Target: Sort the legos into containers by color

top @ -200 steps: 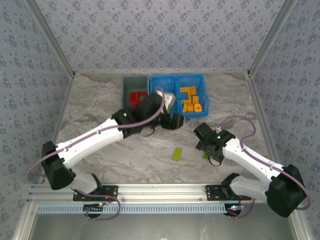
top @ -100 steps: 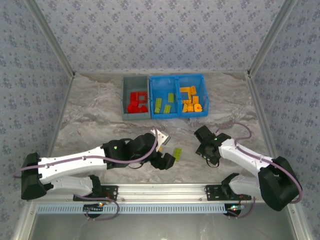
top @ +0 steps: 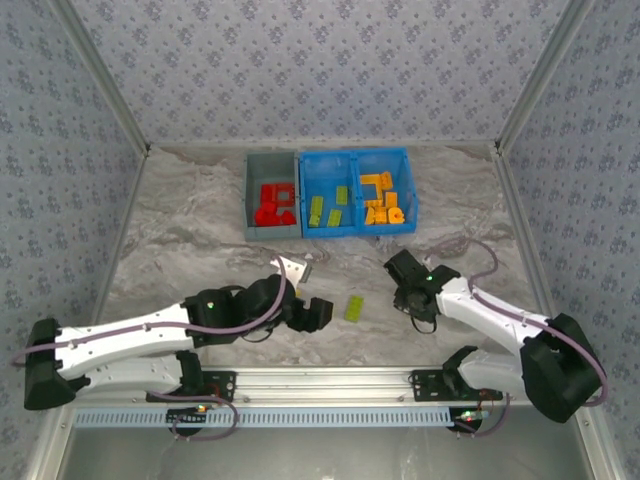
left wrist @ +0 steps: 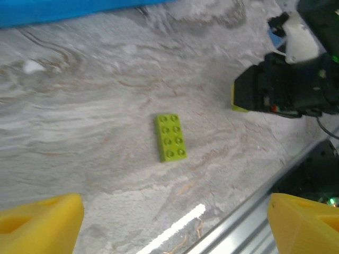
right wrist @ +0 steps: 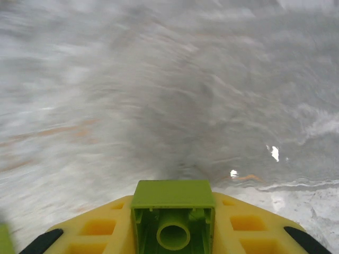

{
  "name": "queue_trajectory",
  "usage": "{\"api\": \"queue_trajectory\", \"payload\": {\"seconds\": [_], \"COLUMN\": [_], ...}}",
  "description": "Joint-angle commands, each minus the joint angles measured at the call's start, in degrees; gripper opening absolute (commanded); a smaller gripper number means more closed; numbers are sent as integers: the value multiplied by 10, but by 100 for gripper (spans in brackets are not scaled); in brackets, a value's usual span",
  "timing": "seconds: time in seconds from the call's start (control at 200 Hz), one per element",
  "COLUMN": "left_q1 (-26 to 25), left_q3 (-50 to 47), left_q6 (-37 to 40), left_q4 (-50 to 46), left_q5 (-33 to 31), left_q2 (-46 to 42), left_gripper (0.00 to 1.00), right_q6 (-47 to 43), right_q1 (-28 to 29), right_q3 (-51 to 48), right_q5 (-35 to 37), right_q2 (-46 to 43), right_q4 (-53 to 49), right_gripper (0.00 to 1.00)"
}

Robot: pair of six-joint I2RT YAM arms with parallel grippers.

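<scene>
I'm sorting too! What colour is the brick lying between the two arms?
Lime green. The brick shows best in the left wrist view.

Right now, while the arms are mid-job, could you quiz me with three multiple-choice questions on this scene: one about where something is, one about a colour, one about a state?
1. Where is the long green brick?
A) inside a container
B) on the table, just ahead of the left gripper
C) stacked on an orange piece

2. What colour does the grey bin hold?
A) orange
B) green
C) red

3. What is the right gripper doing?
A) standing wide open and empty
B) holding a small green brick
C) holding an orange frame

Answers:
1 B: the left wrist view shows it lying flat on the marble, with the open fingers on either side.
2 C: from above, red legos lie in it.
3 B: the right wrist view shows the brick between its yellow fingers.
</scene>
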Motion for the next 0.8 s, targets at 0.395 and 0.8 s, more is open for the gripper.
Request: {"api": "queue_trajectory", "payload": {"seconds": [0.395,0.8], "left_q1": [260,295], "left_q3": [166,222], "left_q6": [29,38], "left_q4": [-87,-47], "left_q5": [82,109], "left_q2": [42,123], "left_gripper": [93,92], "right_q6": [-240,-297], "right_q1": [5,-52], "right_q3": [543,853], "right_q5": [37,-27], "right_q2": [362,659], "right_q4": [6,-50], "right_gripper": [31,35]}}
